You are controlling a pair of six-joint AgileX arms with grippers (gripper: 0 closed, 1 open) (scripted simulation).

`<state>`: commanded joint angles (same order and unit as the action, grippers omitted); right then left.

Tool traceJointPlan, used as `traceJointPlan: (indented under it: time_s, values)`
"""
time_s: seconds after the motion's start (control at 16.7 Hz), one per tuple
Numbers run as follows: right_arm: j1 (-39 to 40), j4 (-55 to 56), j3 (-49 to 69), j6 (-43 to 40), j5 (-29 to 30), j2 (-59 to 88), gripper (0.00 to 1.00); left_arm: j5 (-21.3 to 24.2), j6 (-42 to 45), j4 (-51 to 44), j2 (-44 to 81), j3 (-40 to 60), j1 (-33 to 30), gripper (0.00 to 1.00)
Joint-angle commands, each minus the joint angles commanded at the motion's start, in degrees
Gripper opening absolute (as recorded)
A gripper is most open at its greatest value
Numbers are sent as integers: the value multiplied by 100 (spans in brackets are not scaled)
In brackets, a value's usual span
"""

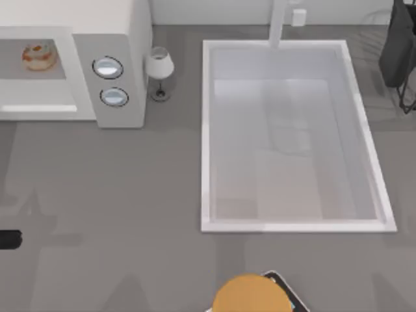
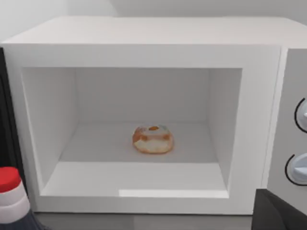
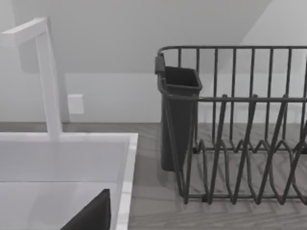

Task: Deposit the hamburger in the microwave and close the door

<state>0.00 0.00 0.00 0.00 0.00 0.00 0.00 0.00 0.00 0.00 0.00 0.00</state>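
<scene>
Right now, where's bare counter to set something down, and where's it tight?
Widest bare patch: grey counter in front of the microwave, left of the sink. Another strip runs along the sink's front rim. Tight: the gap between microwave and sink, held by a wine glass; the front edge by the tan disc; the dish rack corner.

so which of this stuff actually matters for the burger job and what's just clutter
Belongs to the job:
- hamburger, lying on the cavity floor
- microwave, front open

Just lying about:
- sink
- wine glass beside the microwave
- tan-orange disc at the near edge
- dish rack
- red-capped bottle
</scene>
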Motion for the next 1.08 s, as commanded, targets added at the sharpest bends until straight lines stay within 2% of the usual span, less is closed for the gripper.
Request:
traceJointPlan:
  time_s: [0.24,0.78,1.08]
  values:
    - [0,0,0,0,0,0,100,19,-1,-17,-17,-5,19,0]
    - [0,0,0,0,0,0,100,773,-13,-602,-859,-254,773,0]
    - [0,0,0,0,0,0,100,809,-10,-593,-886,-192,813,0]
